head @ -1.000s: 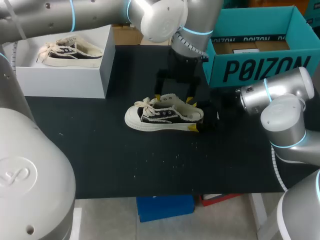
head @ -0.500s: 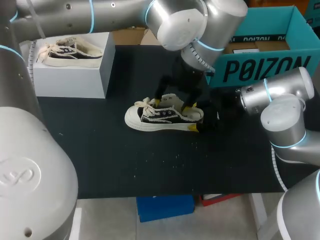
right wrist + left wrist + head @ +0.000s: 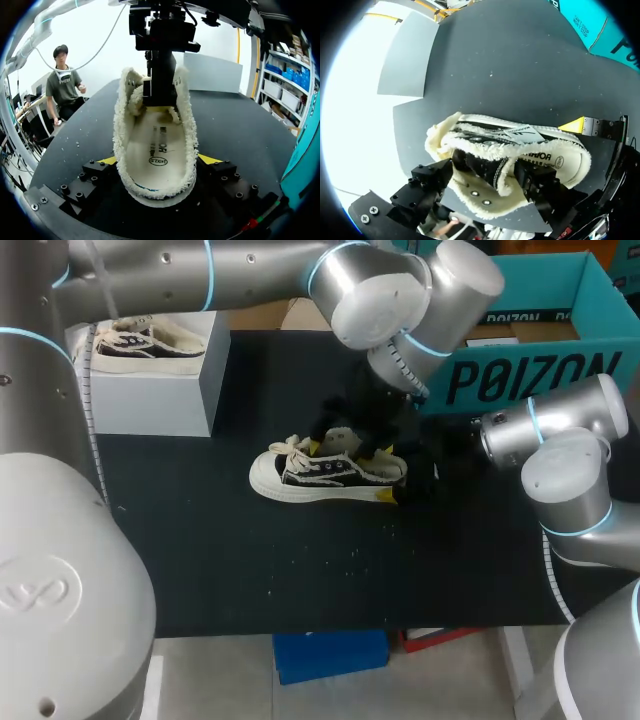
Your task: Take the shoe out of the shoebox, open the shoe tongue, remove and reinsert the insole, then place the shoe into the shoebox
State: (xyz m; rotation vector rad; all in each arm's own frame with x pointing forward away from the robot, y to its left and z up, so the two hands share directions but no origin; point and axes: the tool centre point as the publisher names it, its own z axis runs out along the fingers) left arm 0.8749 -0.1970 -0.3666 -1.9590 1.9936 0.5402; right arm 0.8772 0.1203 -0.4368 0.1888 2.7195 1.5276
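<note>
A black low shoe (image 3: 320, 472) with cream sole, laces and fleece lining lies on the black table (image 3: 300, 570), toe to the left. My right gripper (image 3: 403, 478) is shut on its heel from both sides; in the right wrist view its yellow tips press the shoe (image 3: 155, 150) at either side of the printed insole (image 3: 157, 145). From above, my left gripper (image 3: 348, 447) comes down over the shoe's mouth. It is open, and the raised tongue (image 3: 487, 167) stands between its fingers (image 3: 432, 182), one inside the shoe and one over the laces.
A white shoebox (image 3: 150, 400) at the back left holds a second, matching shoe (image 3: 140, 342). At the back right, just behind my right arm, stands a teal open box (image 3: 520, 370). Bare black mat stretches in front of the shoe.
My left arm has dropped lower onto the shoe and turned at the wrist, and its fingers have drawn closer together around the tongue. The shoe and my right arm have stayed put.
</note>
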